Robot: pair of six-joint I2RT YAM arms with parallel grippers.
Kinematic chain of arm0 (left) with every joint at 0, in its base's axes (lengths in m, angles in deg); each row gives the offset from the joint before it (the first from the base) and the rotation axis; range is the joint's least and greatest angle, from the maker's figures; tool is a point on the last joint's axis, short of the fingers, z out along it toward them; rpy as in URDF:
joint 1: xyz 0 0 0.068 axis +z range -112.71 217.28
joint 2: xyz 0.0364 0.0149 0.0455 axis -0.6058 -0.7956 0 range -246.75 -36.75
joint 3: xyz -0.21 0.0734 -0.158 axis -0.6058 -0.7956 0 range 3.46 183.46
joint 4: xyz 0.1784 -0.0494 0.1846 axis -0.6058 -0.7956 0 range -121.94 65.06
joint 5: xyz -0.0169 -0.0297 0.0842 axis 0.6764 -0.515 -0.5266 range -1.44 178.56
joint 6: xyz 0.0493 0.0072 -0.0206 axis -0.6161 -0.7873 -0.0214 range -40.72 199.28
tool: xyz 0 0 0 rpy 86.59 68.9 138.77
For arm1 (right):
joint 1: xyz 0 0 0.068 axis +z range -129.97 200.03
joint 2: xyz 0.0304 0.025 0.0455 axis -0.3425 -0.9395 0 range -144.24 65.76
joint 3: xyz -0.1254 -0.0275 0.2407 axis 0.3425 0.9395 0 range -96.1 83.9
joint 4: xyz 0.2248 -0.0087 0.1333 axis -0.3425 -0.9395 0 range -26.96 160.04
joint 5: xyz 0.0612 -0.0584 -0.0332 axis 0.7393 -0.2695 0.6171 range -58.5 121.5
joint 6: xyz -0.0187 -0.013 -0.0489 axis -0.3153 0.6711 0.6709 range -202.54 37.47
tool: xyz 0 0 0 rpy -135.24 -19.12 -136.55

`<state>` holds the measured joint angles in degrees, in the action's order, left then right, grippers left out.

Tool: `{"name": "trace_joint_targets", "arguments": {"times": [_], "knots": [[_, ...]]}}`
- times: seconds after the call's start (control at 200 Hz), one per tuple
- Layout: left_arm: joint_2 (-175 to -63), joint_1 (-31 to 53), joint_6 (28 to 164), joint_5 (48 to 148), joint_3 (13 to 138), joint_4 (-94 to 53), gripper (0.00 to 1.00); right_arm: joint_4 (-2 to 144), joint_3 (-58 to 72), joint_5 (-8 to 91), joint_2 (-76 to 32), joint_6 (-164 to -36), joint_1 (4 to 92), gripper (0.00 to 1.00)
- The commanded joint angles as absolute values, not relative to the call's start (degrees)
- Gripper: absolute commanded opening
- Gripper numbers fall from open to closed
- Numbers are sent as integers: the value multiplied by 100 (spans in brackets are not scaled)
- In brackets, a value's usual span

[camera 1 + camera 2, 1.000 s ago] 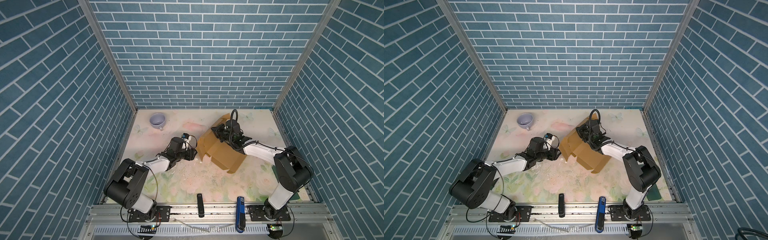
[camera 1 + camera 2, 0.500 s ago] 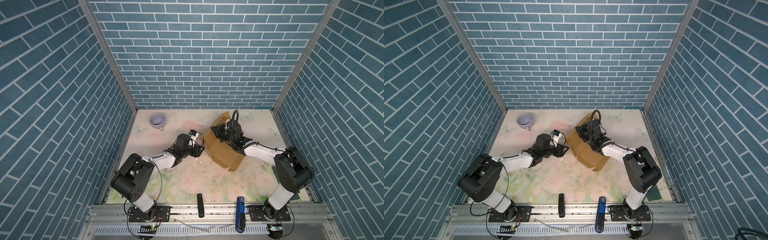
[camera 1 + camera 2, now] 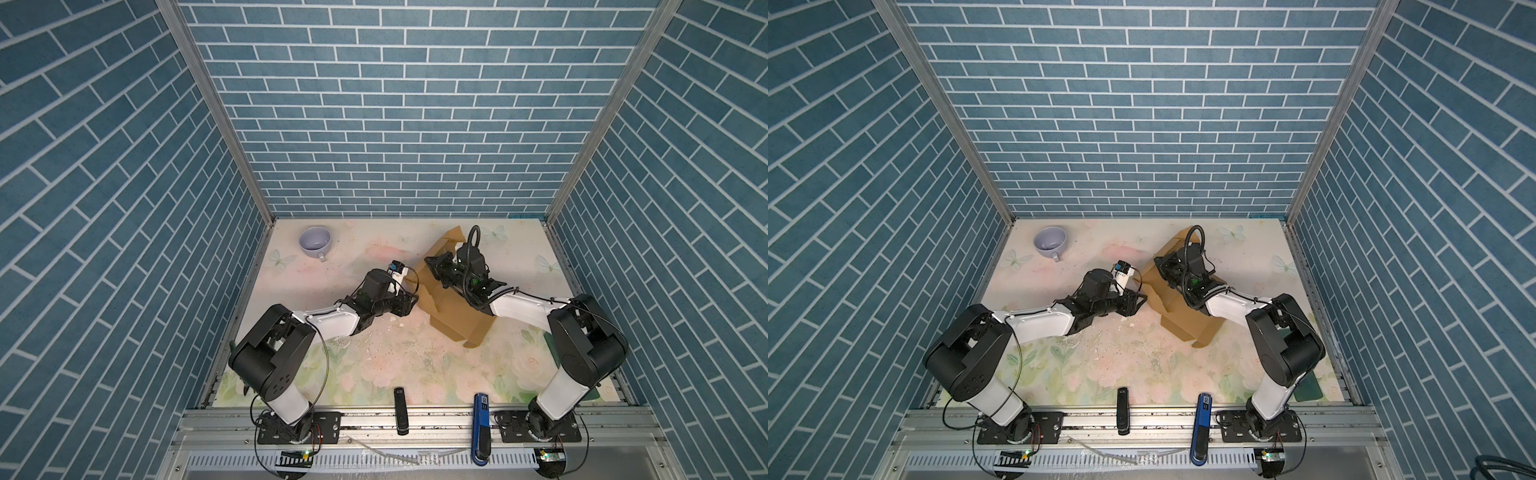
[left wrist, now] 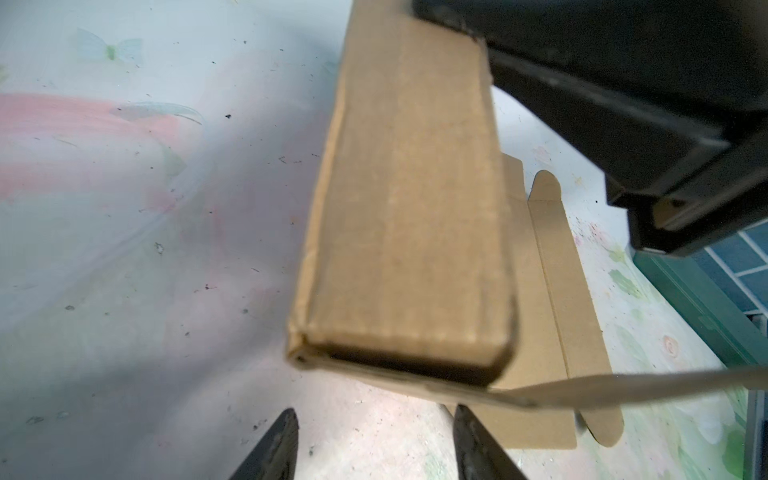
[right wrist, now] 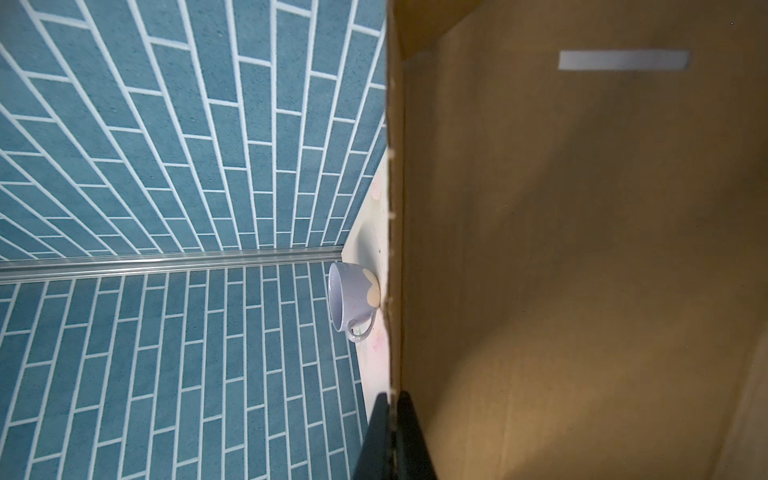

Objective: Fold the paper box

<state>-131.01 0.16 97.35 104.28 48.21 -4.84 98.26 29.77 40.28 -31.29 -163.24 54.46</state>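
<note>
the paper box [image 3: 453, 316] is found on the worktop [image 3: 374, 365], right of the middle and toward the back, and it is not lying flat: one part is raised while another part is resting on the surface. the right hand [image 5: 392, 419] is seen pressed together on a thin cardboard edge of the box (in the right wrist view one finger is on each side of that edge), so the sheet is held up by it. the left hand [image 4: 374, 424] is spread and nothing is held in it; its tips are placed just before a narrow wall of the box that looks already doubled over. near this wall, flat panels with rounded tabs are seen lying on the worktop, not yet raised. it is judged that the task is only partly done: one side wall seems formed, but the other walls are to be raised, the tabs tucked in and the lid closed. a lilac cup [image 3: 314, 243] is standing well apart, at the back corner.
</note>
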Motion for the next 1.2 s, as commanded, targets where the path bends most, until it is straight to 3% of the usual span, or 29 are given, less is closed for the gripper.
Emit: {"name": "trace_joint_targets", "arguments": {"times": [0.0,0.82,1.195], "knots": [[-13157,-159,9891,10260,4959,-324,60,10087,3165,4023,-2957,-16359,5433,0],[-13158,-608,10336,9556,5025,-509,64,11389,3939,4583,-2908,-16137,5315,0],[-13347,-872,11013,8728,5186,-526,67,11594,4008,4626,-2890,-16088,5303,0]]}}
